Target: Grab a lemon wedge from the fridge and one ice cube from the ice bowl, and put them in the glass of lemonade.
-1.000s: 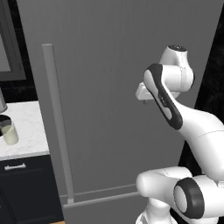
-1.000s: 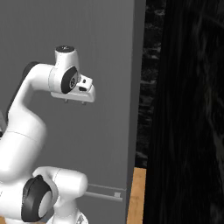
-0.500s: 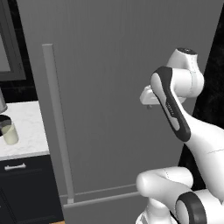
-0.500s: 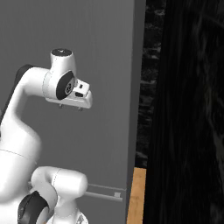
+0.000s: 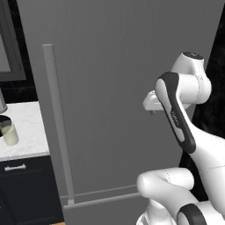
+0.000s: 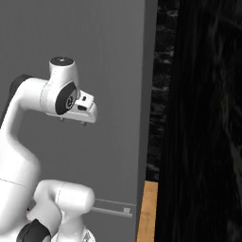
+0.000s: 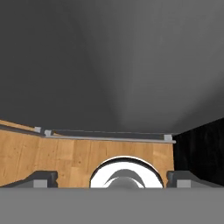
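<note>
**Fridge shut, hand wide open and off to the wrong side of the handle**

Nearest the cameras, the arm rises folded from its base, elbow high, with the gripper (image 6: 72,121) held at about mid-height of the door and pointing downward. The hand view agrees: it looks down the grey door face to the wood floor (image 7: 52,155), with the two fingertips (image 7: 42,177) set far apart at the bottom corners — the jaws stand fully spread and hold nothing.

Just beyond the hand is the fridge (image 5: 114,88), its door closed, so the lemon wedge is presumably inside and hidden. The bar handle (image 5: 57,127) runs vertically along the door's left side, its long axis straight up and down. The gripper sits close to the door's right half, so the handle lies well to the robot's left of the fingers. Any pull would likely call for the hand to travel left and turn so the open jaws straddle the upright bar.

Farther off to the left, on the white counter (image 5: 28,132), the glass of lemonade (image 5: 9,133) stands upright near the edge; a dark rim behind it may be the ice bowl, though too little shows to be sure.
</note>
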### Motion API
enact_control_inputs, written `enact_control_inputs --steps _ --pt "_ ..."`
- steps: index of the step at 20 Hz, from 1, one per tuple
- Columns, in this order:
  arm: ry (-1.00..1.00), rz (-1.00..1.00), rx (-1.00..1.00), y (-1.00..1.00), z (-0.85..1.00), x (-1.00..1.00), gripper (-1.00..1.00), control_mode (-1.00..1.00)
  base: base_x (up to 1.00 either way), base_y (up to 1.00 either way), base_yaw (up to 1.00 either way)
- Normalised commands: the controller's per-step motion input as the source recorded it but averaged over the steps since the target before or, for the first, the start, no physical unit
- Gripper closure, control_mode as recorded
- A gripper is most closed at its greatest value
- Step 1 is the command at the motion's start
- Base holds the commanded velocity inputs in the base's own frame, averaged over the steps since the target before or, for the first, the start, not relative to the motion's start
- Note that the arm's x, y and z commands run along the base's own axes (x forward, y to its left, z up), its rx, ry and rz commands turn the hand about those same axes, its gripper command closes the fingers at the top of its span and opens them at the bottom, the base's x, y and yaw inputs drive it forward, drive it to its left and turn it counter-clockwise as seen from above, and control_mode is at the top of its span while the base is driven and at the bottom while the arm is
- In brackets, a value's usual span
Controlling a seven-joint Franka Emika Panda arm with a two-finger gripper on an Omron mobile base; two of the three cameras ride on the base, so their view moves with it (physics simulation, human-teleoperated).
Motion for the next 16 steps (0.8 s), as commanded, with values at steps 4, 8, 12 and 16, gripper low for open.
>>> enact_control_inputs --steps 4,8,12,16 --pt "0.0 0.0 0.0 -0.01 -0.35 -0.11 -1.0 -1.0 0.0 0.0 0.0" --pt "0.0 0.0 0.0 -0.01 -0.4 0.0 -1.0 -1.0 0.0 0.0 0.0" --pt "0.0 0.0 0.0 0.0 -0.11 -0.08 -1.0 -1.0 0.0 0.0 0.0" --pt "0.0 0.0 0.0 0.0 -0.01 -0.12 -1.0 -1.0 0.0 0.0 0.0"
